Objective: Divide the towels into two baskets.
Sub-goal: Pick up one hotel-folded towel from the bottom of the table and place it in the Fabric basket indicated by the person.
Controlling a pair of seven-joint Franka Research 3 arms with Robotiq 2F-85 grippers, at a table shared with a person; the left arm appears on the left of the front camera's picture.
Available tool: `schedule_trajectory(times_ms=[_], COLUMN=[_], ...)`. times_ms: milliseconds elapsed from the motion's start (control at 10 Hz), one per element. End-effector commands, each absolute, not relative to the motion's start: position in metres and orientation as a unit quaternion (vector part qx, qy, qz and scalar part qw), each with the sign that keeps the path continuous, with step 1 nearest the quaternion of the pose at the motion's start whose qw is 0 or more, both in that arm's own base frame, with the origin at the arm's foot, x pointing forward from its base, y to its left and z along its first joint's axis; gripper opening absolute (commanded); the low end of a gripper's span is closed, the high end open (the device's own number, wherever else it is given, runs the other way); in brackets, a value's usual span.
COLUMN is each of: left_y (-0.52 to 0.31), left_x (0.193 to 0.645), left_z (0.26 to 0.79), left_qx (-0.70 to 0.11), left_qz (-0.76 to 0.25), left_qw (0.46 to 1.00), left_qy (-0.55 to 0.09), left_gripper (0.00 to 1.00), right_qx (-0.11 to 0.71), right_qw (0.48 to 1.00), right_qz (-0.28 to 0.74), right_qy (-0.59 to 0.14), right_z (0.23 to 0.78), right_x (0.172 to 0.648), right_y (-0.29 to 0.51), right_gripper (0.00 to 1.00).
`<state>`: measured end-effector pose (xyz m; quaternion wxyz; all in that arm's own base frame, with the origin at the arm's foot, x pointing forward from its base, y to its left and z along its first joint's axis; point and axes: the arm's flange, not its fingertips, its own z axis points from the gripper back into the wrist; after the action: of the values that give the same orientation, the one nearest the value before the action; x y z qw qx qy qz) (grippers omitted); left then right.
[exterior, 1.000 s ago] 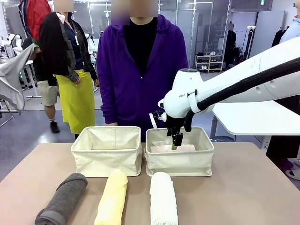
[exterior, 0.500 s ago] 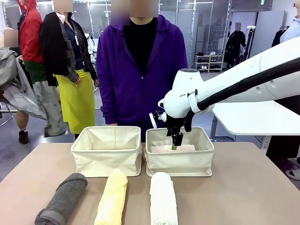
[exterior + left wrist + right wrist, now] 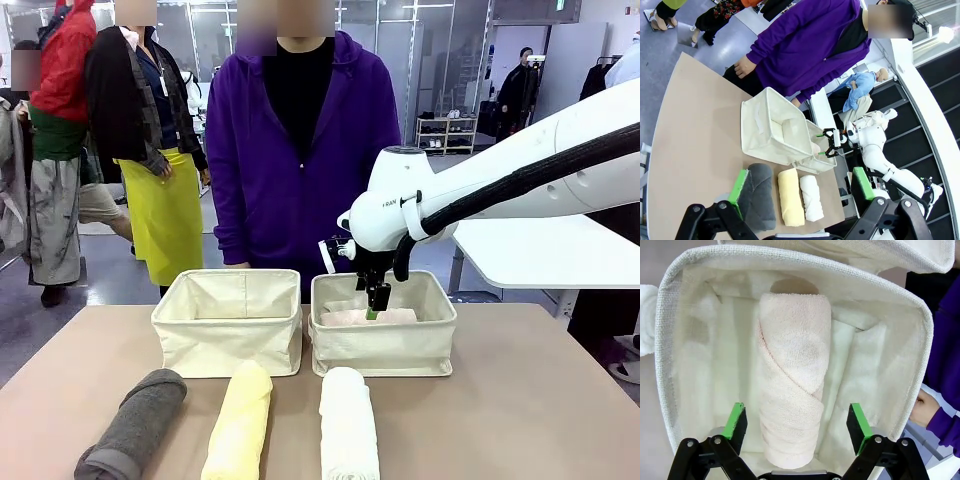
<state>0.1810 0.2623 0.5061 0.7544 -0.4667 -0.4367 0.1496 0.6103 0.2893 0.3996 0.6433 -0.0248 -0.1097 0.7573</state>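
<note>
This is a robotics lab in a large open hall. A tan-topped table fills the foreground, and a white robot arm with a black cable sleeve reaches over it from its right side. A person in a purple hoodie stands at the table's far edge. Around the table lies a smooth grey floor. A white worktable stands just to the table's right. Far behind the table are glazed partitions and a metal shelf rack, and other people are close behind it at its left.
</note>
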Motion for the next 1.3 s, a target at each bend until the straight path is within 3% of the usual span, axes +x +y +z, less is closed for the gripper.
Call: schedule_trajectory(times_ms=[0,200,500,900,1200], left_y=[0.264,0.264,0.264,0.264,0.264], left_x=[0.180,0.180,0.180,0.180,0.180], left_z=[0.507,0.507,0.507,0.507,0.507], left_qx=[-0.467,-0.467,-0.467,-0.467,-0.467], left_qz=[0.144,0.144,0.144,0.144,0.144], left_qw=[0.753,0.753,0.753,0.753,0.753], left_qy=[-0.441,-0.441,-0.441,-0.441,-0.441], left_gripper=[1.00,1.00,1.00,1.00,1.00], right_qx=[-0.026,-0.025,-0.023,0.131,0.257], right_qw=[0.642,0.643,0.676,0.773,0.821], right_qz=[0.758,0.757,0.731,0.611,0.501], right_qy=[-0.109,-0.110,-0.086,-0.105,-0.089], right_z=[0.399,0.400,0.459,0.522,0.517], right_x=[0.610,0.610,0.556,0.483,0.433], right_y=[0.290,0.289,0.280,0.198,0.104], right_gripper=[1.00,0.99,1.00,1.00,1.00])
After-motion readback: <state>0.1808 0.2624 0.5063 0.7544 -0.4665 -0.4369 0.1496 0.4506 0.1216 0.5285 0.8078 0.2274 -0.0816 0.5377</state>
